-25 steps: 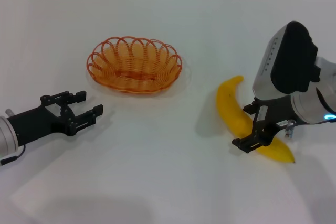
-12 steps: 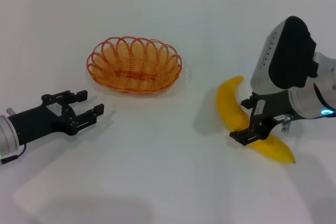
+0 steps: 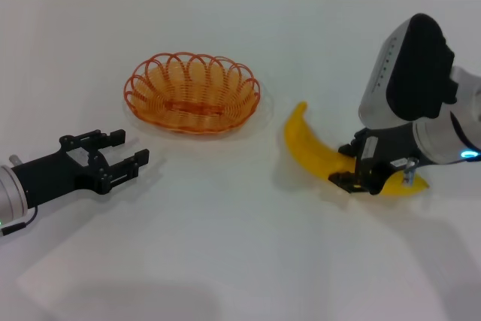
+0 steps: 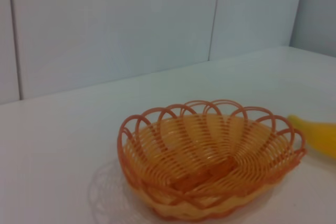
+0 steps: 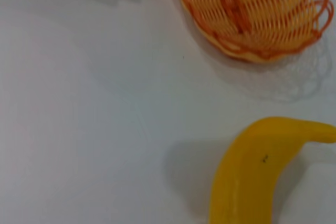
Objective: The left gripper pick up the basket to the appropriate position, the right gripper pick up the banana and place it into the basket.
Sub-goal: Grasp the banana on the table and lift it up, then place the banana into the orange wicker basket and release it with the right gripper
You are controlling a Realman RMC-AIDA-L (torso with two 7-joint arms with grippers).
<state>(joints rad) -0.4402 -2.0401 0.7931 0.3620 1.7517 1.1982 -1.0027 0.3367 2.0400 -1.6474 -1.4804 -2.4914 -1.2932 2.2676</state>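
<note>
The orange wire basket [image 3: 192, 103] stands empty on the white table, left of centre; it also shows in the left wrist view [image 4: 210, 166] and the right wrist view [image 5: 252, 9]. My left gripper [image 3: 131, 148] is open and empty, low over the table in front of and to the left of the basket, apart from it. My right gripper [image 3: 359, 172] is closing on the yellow banana [image 3: 312, 148] near its middle, to the right of the basket. The banana's free end points toward the basket. The banana also shows in the right wrist view [image 5: 252, 177] and the left wrist view [image 4: 317, 136].
The white table [image 3: 240, 246] runs back to a tiled wall [image 4: 131, 19] behind the basket. The banana casts a shadow on the table between the gripper and the basket.
My right gripper is closing on the banana and has moved it left toward the basket, swinging its free end that way. The left arm and the basket have not moved.
</note>
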